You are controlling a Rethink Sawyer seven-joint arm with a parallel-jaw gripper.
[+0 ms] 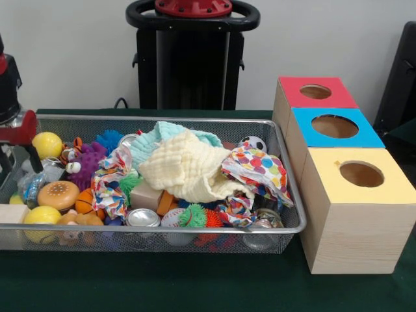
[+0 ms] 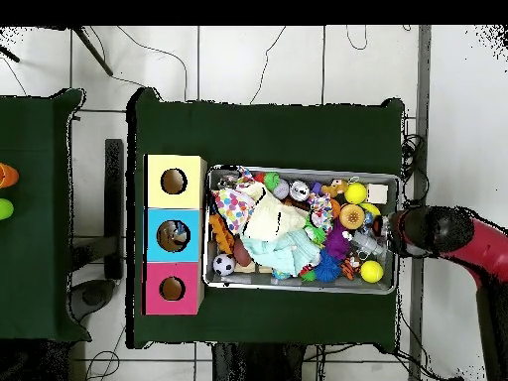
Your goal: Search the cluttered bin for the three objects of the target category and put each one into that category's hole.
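1. The wire bin (image 1: 286, 224) occupies the centre and left of the front view, resting on the green bench (image 1: 195, 286). It is filled to the rim with mixed small items.
2. Three wooden boxes stand in a row just beside the bin at the right of the front view: the red-topped box (image 1: 289, 92) at the upper end, the blue-topped box (image 1: 305, 133) in the middle, the yellow-topped box (image 1: 396, 188) lowest. Each has one round hole in its top.
3. The target category is not identifiable from these views. Candidates on show: a yellow ball (image 1: 47, 144) at the bin's upper left, a soccer ball (image 1: 255, 143) at its upper right, a tin can (image 1: 142, 218) at the lower edge.
4. A cream cloth (image 1: 188, 166) and a spotted cloth (image 1: 260, 170) cover the centre of the bin. Items beneath them are hidden.
5. The gripper (image 1: 18, 133) sits at the left edge of the front view, over the bin's left end. The jaws are open.
6. Hazards, as judged:
   - A descent onto cloth may snag fabric and drag neighbouring items out.
   - Round balls may roll from a partial grasp.
   - Crowding may block the jaws.
   - The holes are narrow; an off-centre release may leave an item on a box top.
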